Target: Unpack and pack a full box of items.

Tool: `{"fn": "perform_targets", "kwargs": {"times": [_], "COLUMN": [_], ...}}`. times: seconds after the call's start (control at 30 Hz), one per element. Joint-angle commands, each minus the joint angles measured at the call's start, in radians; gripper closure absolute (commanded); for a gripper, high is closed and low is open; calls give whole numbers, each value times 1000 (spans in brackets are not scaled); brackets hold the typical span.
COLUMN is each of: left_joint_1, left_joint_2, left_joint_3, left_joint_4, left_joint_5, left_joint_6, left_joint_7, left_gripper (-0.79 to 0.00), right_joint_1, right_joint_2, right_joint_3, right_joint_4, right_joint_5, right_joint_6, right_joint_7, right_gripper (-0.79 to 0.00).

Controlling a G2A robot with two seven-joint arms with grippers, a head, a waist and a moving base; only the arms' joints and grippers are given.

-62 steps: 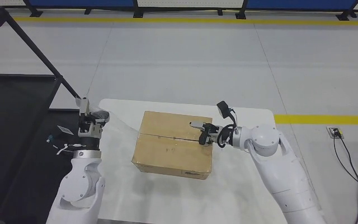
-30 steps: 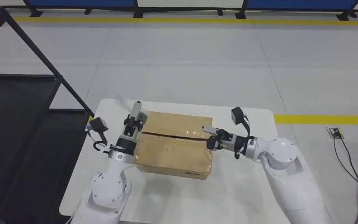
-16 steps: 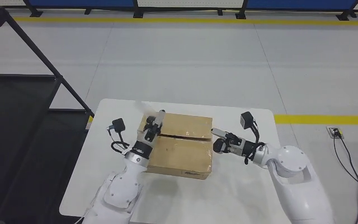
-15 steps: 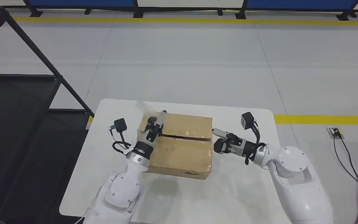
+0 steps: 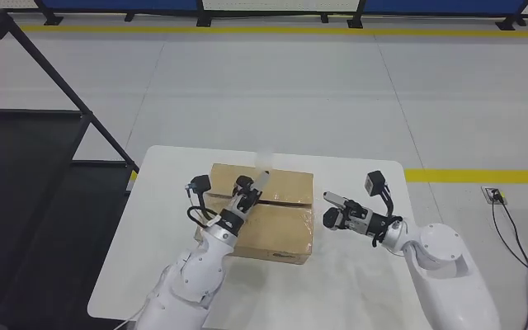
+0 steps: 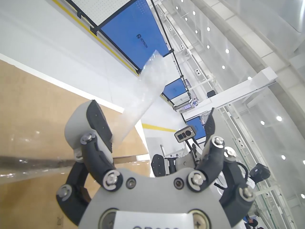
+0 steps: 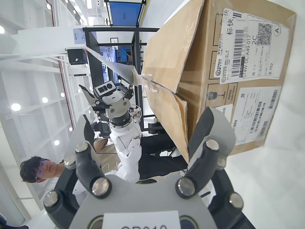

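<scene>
Bright ceiling lamps (image 6: 278, 118), faint shadows, fisheye-bent wrist views

Top view: high above arms, tilted down and forward. Takes in whole table (image 5: 363, 272), box (image 5: 272, 219) mid-frame, floor far beyond.

Left wrist view: close behind left gripper (image 6: 152, 113), low over box top, facing right and up toward ceiling.

Right wrist view: close behind right gripper (image 7: 147, 120), near table level, facing left at box's right end.

Shared: box in all three views. Each wrist view catches opposite gripper farther off.
</scene>
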Motion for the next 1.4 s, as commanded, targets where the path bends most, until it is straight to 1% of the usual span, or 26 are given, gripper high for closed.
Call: {"fn": "perform_targets", "kwargs": {"times": [0.0, 0.3, 0.43, 0.53, 0.63, 0.67, 0.8, 0.87, 0.97, 1.07, 1.2, 1.3, 1.37], "left_joint_1": [3, 13, 31, 53, 73, 77, 98, 111, 132, 142, 157, 164, 166], "left_joint_2": [-2, -9, -9, -6, 1, 4, 18, 23, 28, 32, 37, 39, 40], "left_joint_3": [6, 17, -4, -66, -166, -211, -353, -399, -444, -473, -484, -484, -484], "left_joint_4": [1, -8, -56, -117, -165, -177, -186, -187, -185, -169, -146, -131, -121], "left_joint_5": [16, 31, -13, -126, -271, -317, -417, -449, -482, -500, -484, -479, -480], "left_joint_6": [-4, -13, -21, -18, 13, 26, 61, 68, 76, 83, 78, 73, 68], "left_joint_7": [3, -11, -25, -43, -72, -77, -127, -154, -180, -204, -237, -247, -251], "left_gripper": [-785, -785, -785, -785, -785, -785, -785, -785, -785, -785, -785, -785, -785], "right_joint_1": [1, 17, 14, 9, 20, 30, 98, 135, 190, 247, 312, 362, 397], "right_joint_2": [2, 10, 13, 15, 14, 14, 10, 7, 1, -6, -15, -22, -29], "right_joint_3": [-1, -11, -2, 7, -5, -15, -78, -111, -157, -194, -224, -249, -276], "right_joint_4": [1, 20, 14, -12, -46, -58, -72, -62, -38, -18, 7, 33, 56], "right_joint_5": [1, 16, 36, 57, 68, 68, 21, 2, -10, -45, -91, -106, -115], "right_joint_6": [0, -7, -37, -69, -78, -76, -29, -6, 14, 24, 55, 21, 19], "right_joint_7": [0, -3, -27, -43, -53, -56, -62, -65, -74, -137, -236, -269, -289], "right_gripper": [-785, -785, -785, -785, -785, -785, -785, -785, -785, -785, -785, -785, -785]}}
